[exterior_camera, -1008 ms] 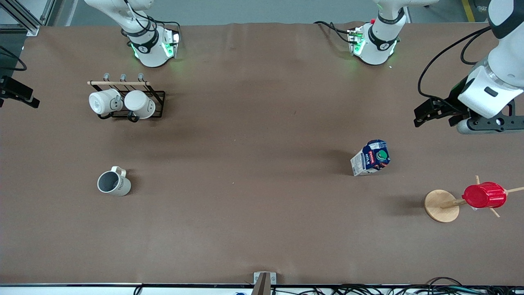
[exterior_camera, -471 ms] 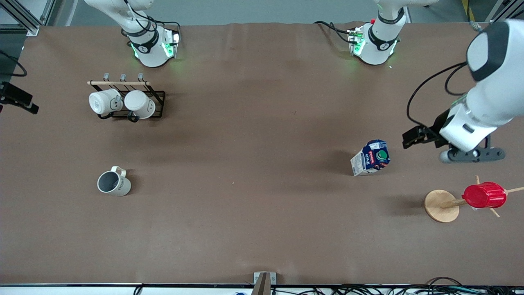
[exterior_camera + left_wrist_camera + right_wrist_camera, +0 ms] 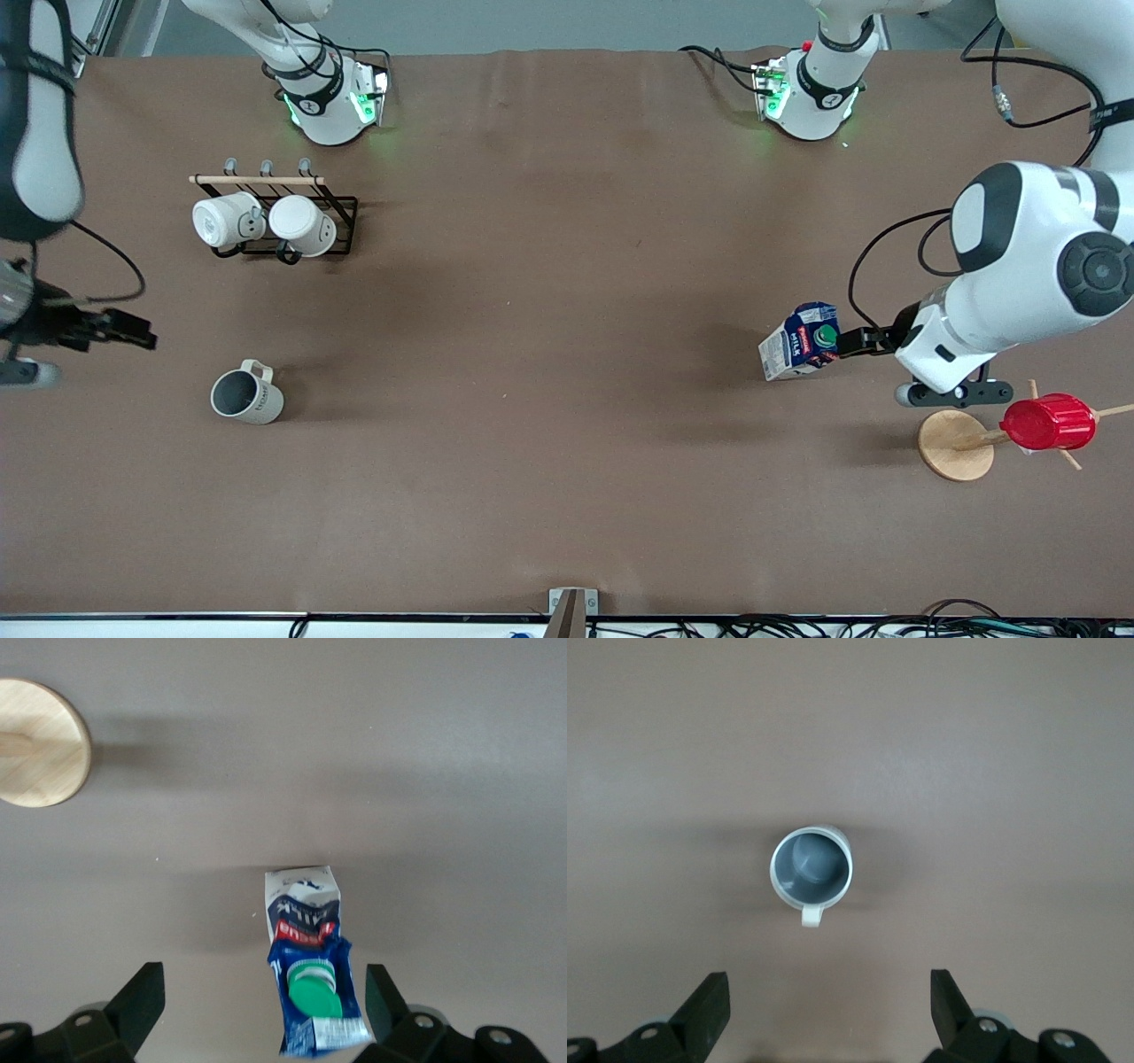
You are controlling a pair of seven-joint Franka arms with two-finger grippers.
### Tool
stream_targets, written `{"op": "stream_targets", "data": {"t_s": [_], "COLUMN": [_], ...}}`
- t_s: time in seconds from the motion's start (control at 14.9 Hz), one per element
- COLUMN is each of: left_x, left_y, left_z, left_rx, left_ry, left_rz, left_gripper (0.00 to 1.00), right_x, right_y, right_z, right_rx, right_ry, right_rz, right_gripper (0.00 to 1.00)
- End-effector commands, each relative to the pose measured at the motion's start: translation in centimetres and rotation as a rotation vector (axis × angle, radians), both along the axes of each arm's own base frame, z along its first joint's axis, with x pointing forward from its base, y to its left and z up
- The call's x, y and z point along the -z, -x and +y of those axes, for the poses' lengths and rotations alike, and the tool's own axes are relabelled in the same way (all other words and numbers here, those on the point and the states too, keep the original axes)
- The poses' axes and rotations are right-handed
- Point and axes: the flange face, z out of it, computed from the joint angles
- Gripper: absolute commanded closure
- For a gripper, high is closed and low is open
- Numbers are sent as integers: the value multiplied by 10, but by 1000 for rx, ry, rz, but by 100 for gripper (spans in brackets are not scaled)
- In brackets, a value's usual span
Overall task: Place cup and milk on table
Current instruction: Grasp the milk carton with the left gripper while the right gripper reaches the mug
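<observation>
Approach step: left end effector [image 3: 257,1014], spread apart, descends towards blue-and-white milk carton [image 3: 802,341] centre-right; right end effector [image 3: 824,1014], apart, nears cream-beige mug [image 3: 246,395] lower left; closing follows.

cup [image 3: 247,396]: cream, grey inside | milk [image 3: 800,342]: blue-white, green cap

Matt brown table [image 3: 549,443], faintly creased like paper. Glossy printed-card milk [image 3: 800,341], smooth green plastic cap. Glazed-looking cup [image 3: 247,395], grey inside. Pale wood disc [image 3: 948,452]. Matt black tools.
</observation>
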Motion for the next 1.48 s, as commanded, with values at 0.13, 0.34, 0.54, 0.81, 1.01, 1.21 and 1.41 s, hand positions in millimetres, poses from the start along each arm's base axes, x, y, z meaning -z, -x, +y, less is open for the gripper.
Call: {"op": "stream_targets", "data": {"t_s": [0.13, 0.34, 0.54, 0.81, 1.01, 1.21, 1.41], "left_x": [20, 32, 43, 42, 37, 40, 54], "left_y": [0, 2, 6, 7, 8, 11, 22], "left_z": [-2, -2, -2, -10, -23, -27, -28], "left_rx": [12, 13, 11, 14, 27, 17, 23], "left_ry": [-14, -14, -14, -14, -3, -3, -10], "left_rz": [-17, -17, -19, -20, -26, -19, 15], "left_gripper": [0, 0, 0, 0, 0, 0, 0], "right_x": [94, 139, 188, 206, 207, 207, 200], "right_y": [-4, -3, 1, 2, 3, 3, 2], "right_z": [-3, -3, -1, 2, 4, 4, 19], "right_rx": [-25, -26, -47, -57, -57, -50, -75], "right_ry": [16, 23, 34, 35, 31, 28, 21], "right_rz": [-78, -84, -111, -116, -107, -103, -89], "right_gripper": [0, 0, 0, 22, 70, 100, 100]}}
